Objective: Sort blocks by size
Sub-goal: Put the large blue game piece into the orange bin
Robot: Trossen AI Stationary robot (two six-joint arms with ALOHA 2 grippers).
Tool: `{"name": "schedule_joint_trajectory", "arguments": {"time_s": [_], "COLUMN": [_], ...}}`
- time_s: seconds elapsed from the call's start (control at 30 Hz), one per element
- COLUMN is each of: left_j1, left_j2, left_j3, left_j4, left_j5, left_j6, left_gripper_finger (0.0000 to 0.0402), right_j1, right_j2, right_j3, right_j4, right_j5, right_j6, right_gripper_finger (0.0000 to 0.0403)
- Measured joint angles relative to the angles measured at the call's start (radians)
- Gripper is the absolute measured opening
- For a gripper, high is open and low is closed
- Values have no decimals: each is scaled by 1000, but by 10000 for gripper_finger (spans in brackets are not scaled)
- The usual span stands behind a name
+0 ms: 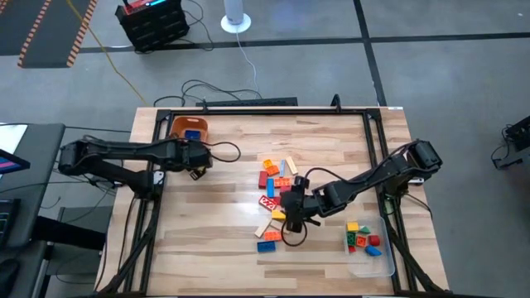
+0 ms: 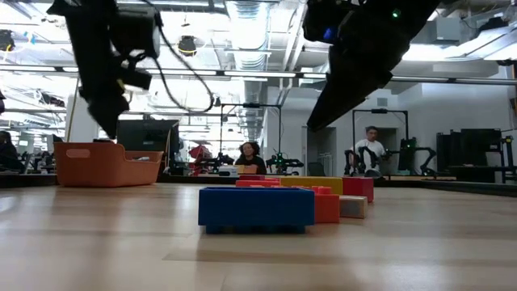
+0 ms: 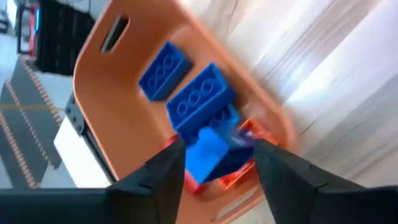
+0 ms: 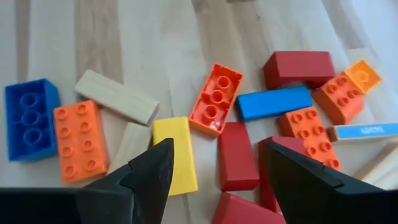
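Blocks (image 4: 217, 98), studded bricks and plain bars in red, orange, blue, yellow and tan, are lying mid-table beneath the right gripper (image 4: 214, 165), whose fingers are spreading wide around nothing. Over the orange bin (image 3: 124, 124) of blue bricks (image 3: 202, 99), the left gripper (image 3: 217, 165) is hovering, fingers apart.

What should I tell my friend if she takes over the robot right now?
Left gripper: open over the orange bin at the table's back left. A blue brick sits between its fingers, looking just let go; whether it is still touched is unclear.
Right gripper: open, empty, hovering over the brick pile mid-table, a red brick between its fingers.
Done: some long blue bricks are in the bin; small blocks are in the clear tray at front right.
Left: the mixed pile, plus a blue brick and an orange one near the front.
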Motion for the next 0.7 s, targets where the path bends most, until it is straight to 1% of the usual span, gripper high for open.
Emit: {"name": "schedule_joint_trajectory", "arguments": {"time_s": [0.1,0.2,0.33,0.43,0.5,0.57,0.7], "left_j1": [-28,-72,-111,-127,-135,-138,-139], "left_j2": [0,0,0,0,0,1,0], "left_j3": [31,35,35,30,19,15,15], "left_j4": [60,175,280,382,454,510,560], "left_j5": [39,103,85,42,38,38,36], "left_j6": [36,94,117,138,171,209,237], "left_gripper_finger": [201,205,205,206,206,206,206], "right_j1": [21,65,124,142,155,164,162], "right_j2": [1,1,42,109,150,184,241], "right_j3": [0,0,0,0,13,57,176], "right_j4": [36,145,312,415,424,418,317], "right_j5": [-43,-95,-115,-169,-175,-187,-211], "right_j6": [-53,-130,-193,-194,-200,-204,-222], "right_gripper_finger": [276,276,276,276,276,276,276]}}
